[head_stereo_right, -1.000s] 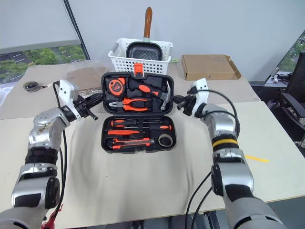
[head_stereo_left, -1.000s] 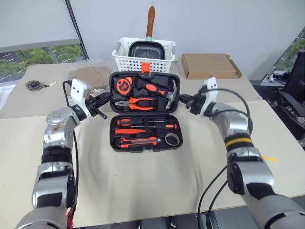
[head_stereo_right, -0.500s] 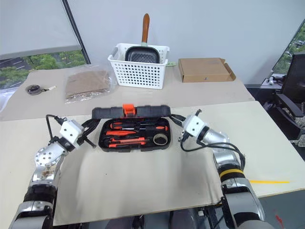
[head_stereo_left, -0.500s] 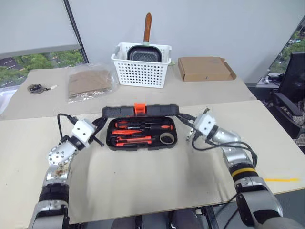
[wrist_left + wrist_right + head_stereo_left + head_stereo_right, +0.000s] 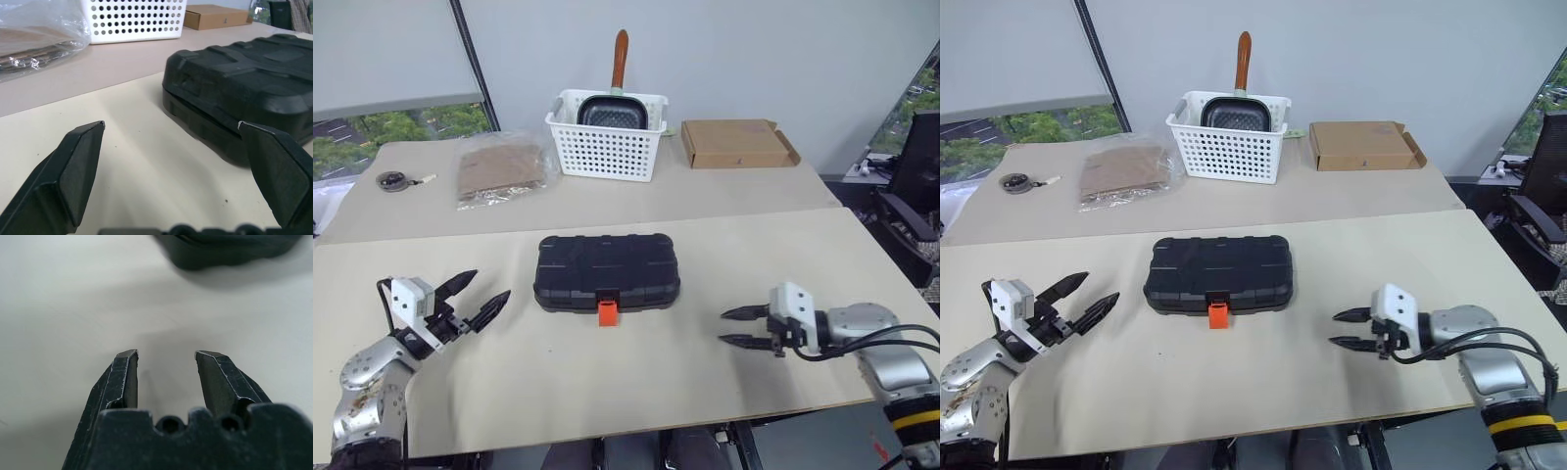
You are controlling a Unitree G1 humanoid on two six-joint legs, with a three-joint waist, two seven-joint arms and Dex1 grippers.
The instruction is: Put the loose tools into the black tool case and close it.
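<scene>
No text, label, brand, number or sign can be read anywhere.

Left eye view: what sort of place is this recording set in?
Probably an office or lab room in a building: large window with trees outside, long tables pushed together, and an office chair at the far right.

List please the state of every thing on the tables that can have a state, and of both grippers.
black tool case: closed, lid down, lying flat.
orange latch: at the case's front edge, hanging down; fastened or not, cannot tell.
left gripper: open, empty, apart from the case.
right gripper: open, empty, apart from the case.
white basket: upright, holding a pan.
cardboard box: flat, flaps partly open.
</scene>
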